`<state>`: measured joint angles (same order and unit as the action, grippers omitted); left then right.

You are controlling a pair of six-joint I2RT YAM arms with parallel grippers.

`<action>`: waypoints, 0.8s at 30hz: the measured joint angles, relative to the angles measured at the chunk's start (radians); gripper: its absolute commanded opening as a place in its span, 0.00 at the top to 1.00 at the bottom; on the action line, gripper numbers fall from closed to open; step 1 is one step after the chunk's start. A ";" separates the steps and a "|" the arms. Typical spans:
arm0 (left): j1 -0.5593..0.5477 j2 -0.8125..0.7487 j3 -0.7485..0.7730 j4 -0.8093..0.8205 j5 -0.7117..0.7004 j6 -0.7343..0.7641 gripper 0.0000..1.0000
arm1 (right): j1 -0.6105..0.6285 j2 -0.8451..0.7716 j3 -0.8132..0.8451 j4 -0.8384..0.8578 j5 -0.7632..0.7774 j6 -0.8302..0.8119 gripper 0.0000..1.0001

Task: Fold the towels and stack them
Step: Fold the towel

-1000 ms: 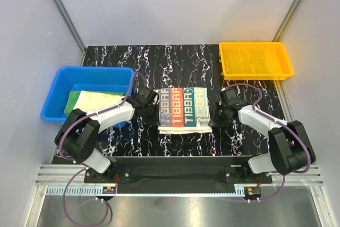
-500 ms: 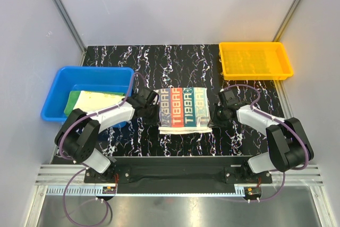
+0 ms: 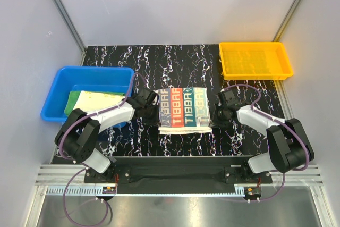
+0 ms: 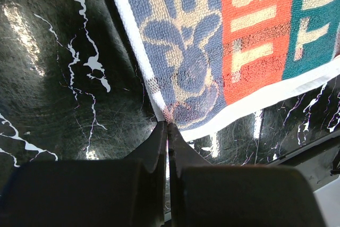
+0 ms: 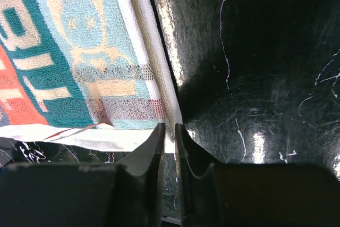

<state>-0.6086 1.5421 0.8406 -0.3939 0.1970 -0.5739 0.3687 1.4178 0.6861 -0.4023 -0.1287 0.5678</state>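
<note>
The long cream RABBIT towel [image 3: 182, 110] lay flat on the black marbled table [image 3: 175, 59], just to the right of the blue bin [image 3: 56, 93]. Its coloured bands of lettering faced up and read mirrored from above. At its edge farthest from the bin a second layer of cloth showed beneath the top one.

The left gripper [image 4: 167, 127] sat low on the table between the bin and the towel. Its fingers were pressed together on the white hem at the towel's near corner on the bin side. The right gripper [image 5: 170, 128] was at the towel's side away from the bin. Its fingers stood only a sliver apart, pinching the white edge near that near corner.

Inside the bin lay the green towel [image 3: 73, 102], and the pale yellow towel [image 3: 101, 98] partly covered it. A yellow tray [image 3: 257, 74] stood well to the right of the bin, at the table's far edge.
</note>
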 measured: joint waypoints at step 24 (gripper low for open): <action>0.000 0.018 0.000 0.000 0.002 -0.003 1.00 | 0.019 0.022 0.018 -0.004 0.008 -0.012 1.00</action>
<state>-0.6086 1.5597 0.8406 -0.3939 0.1986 -0.5770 0.3874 1.4395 0.7036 -0.4061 -0.1211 0.5556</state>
